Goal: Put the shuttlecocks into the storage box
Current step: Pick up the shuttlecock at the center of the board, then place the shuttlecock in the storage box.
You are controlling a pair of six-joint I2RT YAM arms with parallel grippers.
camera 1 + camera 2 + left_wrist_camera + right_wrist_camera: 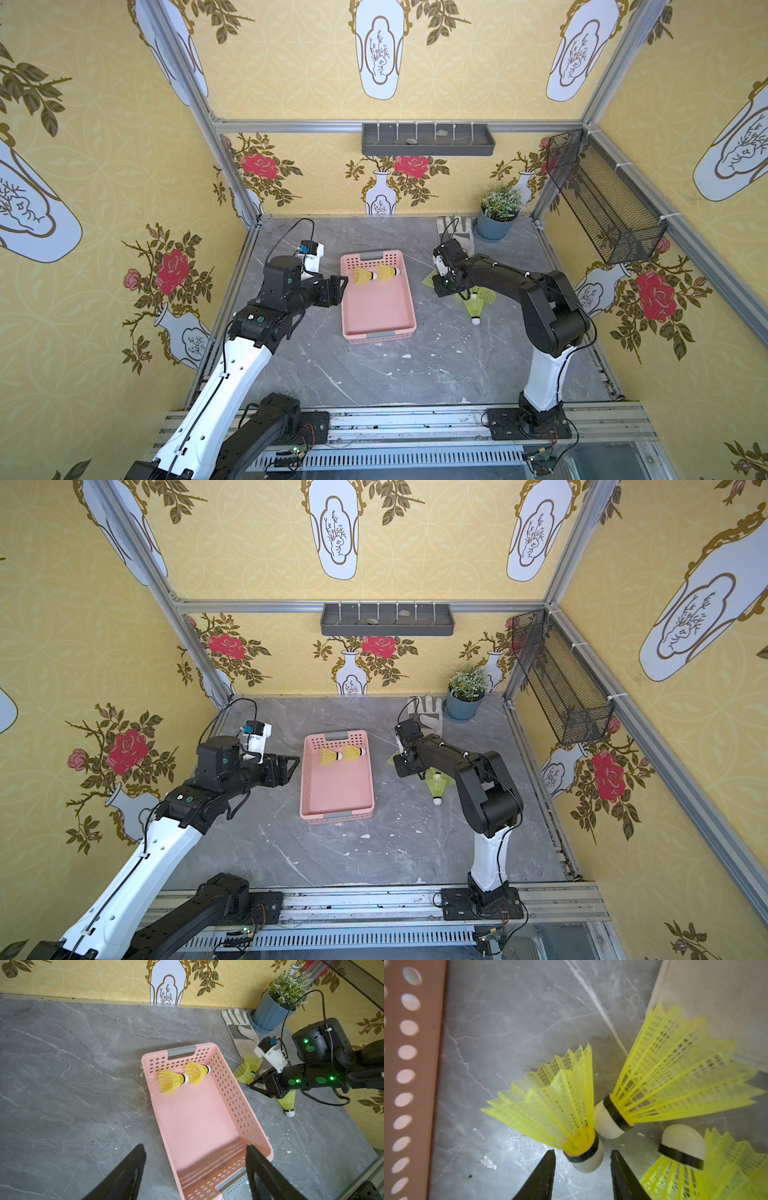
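**Item: shuttlecocks.** Neon yellow-green plastic mesh skirts w/ scalloped rims, black band at the neck, white rounded tip. Skirts seen close in the right wrist view look whole, no crushing obs.

**Container:** storage box (378, 307) (338, 787) (199, 1118) (432, 1043), shallow pink plastic, perforated walls, grey handle piece at ea. short end. It sits flat on the grey marble-look table (374, 374), approx mid-table.

**Pos., in box:** the boxed pair (374, 274) (340, 754) (170, 1081) lies on its side at the far end, in line, both tips toward the robot's right. One tip rests against the next skirt; the other tip is at the right long wall.

**Pos., outside:** the loose cluster (484, 296) (446, 781) (252, 1061) lies on the table just right of the box, close to a work glove (239, 1028). At least three show, and the R arm hides part of the group. One outlier (473, 308) (436, 788) (287, 1101) lies at the near edge of the group, tip toward the robot's side.

**R gripper** (582, 1153) (440, 286) (257, 1084): low over the cluster, jaws part-way in, one finger either side of the white tip of the nearest shuttlecock (560, 1105). A sliver of table shows at ea. side of that tip. No contact seen, nothing clamped.

**L gripper** (195, 1146) (338, 286) (291, 764): fingers spread wide, holding nothing, just beside the box's left long wall.

**Other:** potted plant (498, 212) at the far right corner.
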